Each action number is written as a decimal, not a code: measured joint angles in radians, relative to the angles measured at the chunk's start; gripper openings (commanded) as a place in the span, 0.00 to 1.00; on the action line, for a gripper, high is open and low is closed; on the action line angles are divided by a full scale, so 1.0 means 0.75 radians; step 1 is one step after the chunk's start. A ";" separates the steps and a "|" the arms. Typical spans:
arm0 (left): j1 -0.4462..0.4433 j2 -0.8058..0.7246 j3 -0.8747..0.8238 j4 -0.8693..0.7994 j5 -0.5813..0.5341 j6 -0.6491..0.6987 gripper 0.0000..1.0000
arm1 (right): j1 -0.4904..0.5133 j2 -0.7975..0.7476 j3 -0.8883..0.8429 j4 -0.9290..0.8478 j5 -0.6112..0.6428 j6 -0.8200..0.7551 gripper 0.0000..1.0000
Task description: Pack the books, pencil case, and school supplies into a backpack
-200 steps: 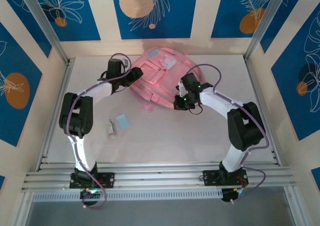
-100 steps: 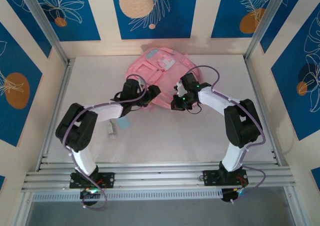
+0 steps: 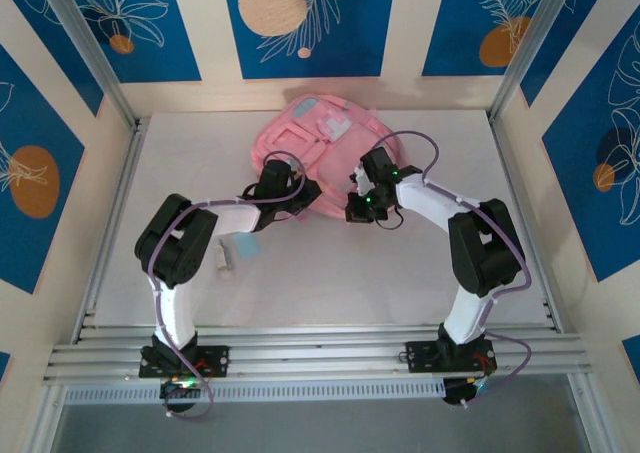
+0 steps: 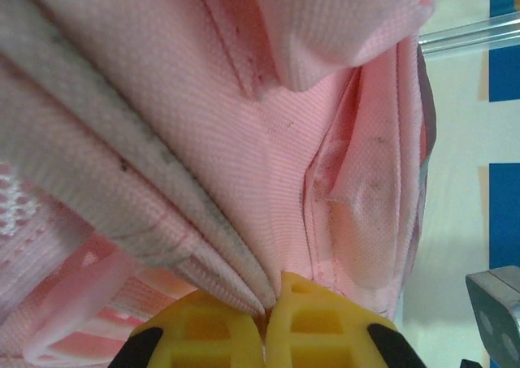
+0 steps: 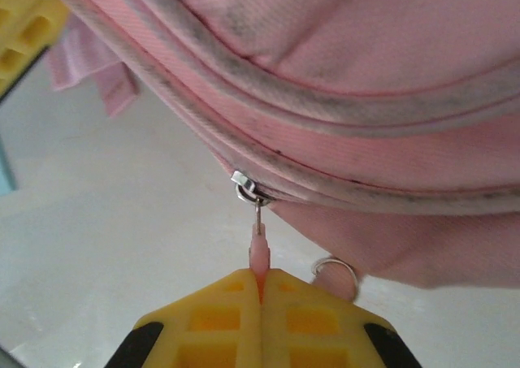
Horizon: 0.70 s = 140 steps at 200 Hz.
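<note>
The pink backpack point(image 3: 322, 138) lies flat at the back middle of the table. My left gripper point(image 3: 306, 195) is at its near edge, and its yellow fingers point(image 4: 219, 331) are shut on a fold of the backpack's pink fabric point(image 4: 268, 181). My right gripper point(image 3: 353, 211) is at the near right edge. There its fingers point(image 5: 309, 311) are shut on the pink zipper pull point(image 5: 258, 250), which hangs from the metal slider point(image 5: 246, 186) on the backpack point(image 5: 366, 75). A light-blue square point(image 3: 246, 246) and a small white piece point(image 3: 222, 256) of the school supplies lie by the left forearm. Books and pencil case are out of view.
Aluminium rails point(image 3: 300, 351) run along the near edge, and posts stand at the back corners. Open tabletop point(image 3: 340, 283) stretches between the two arms. A loose pink strap point(image 5: 93, 67) hangs beside the left gripper's yellow finger point(image 5: 20, 23) in the right wrist view.
The left arm has swung from the backpack's back left to its near edge, and its jaws have closed on the fabric. The right gripper has stayed on the zipper pull.
</note>
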 measured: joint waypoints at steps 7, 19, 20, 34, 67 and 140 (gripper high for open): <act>0.000 -0.001 -0.005 0.002 0.001 0.004 0.00 | 0.003 -0.003 0.008 -0.021 0.041 -0.014 0.00; 0.002 -0.009 -0.017 0.008 0.006 0.008 0.00 | 0.003 -0.015 0.017 -0.056 0.109 -0.037 0.00; 0.003 -0.011 -0.019 0.008 0.006 0.008 0.00 | 0.004 -0.016 0.017 -0.061 0.116 -0.040 0.00; 0.005 -0.041 -0.041 0.010 0.019 0.012 0.00 | 0.001 -0.035 0.022 -0.093 0.170 -0.065 0.00; 0.006 -0.114 -0.070 -0.016 0.066 0.023 0.00 | -0.033 -0.073 0.025 -0.147 0.213 -0.101 0.00; 0.056 -0.169 -0.069 -0.178 0.208 0.183 0.00 | -0.083 -0.078 0.079 -0.216 0.355 -0.184 0.00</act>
